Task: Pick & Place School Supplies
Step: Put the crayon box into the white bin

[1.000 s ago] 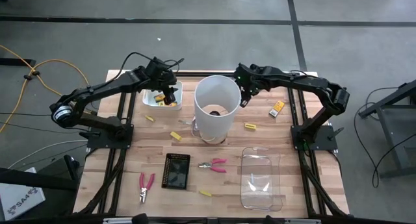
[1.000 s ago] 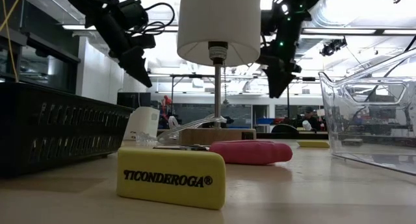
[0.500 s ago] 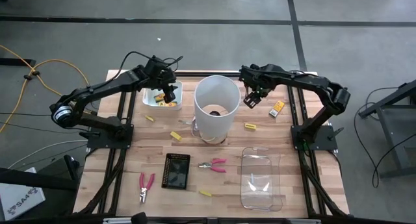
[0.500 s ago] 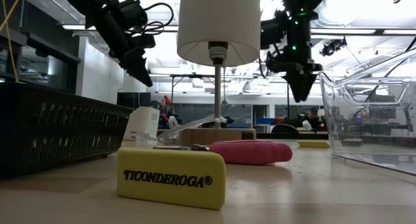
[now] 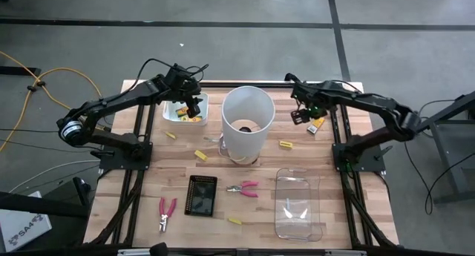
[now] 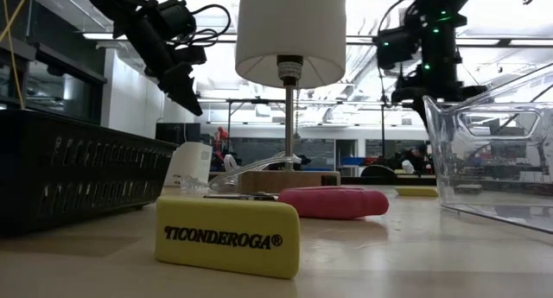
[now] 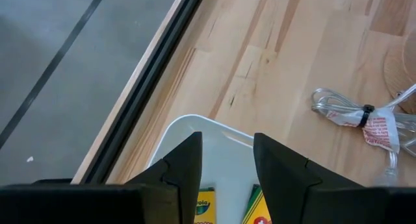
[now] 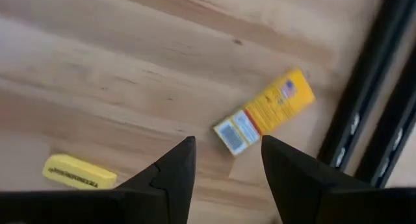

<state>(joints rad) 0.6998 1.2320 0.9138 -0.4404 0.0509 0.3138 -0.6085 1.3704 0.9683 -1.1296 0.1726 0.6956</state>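
Item, right tool (image 5: 300, 116): hangs in the upper right of the high view, above the wooden slatted worktop (image 5: 148, 182), dark fingers parted, nothing between them. In its wrist view the small yellow card box with a printed label (image 8: 263, 112) lies just ahead of the fingertips, long axis slanting across the gap, not along it. A turn of the wrist looks needed, in my judgement, before closing. This arm is the nearer one by far.

Item, left tool (image 5: 194, 106): upper left of the high view, over the small white plastic tub (image 5: 172, 116), fingers apart and empty; yellow boxes already lie in the tub.

Item, yellow oblong eraser (image 5: 286, 144): matt, soft-edged, on bare wood right of centre, near the right tool. A second, stamped with black lettering (image 6: 228, 236), sits at the front.

Item, pink-handled metal pliers (image 5: 243, 188): centre, smooth grips. A second pair (image 5: 165, 212) lower left.

Item, clear hard-plastic bin (image 5: 298, 205): lower right, glossy.

Item, tall white cylindrical lamp shade (image 5: 247, 122): centre.
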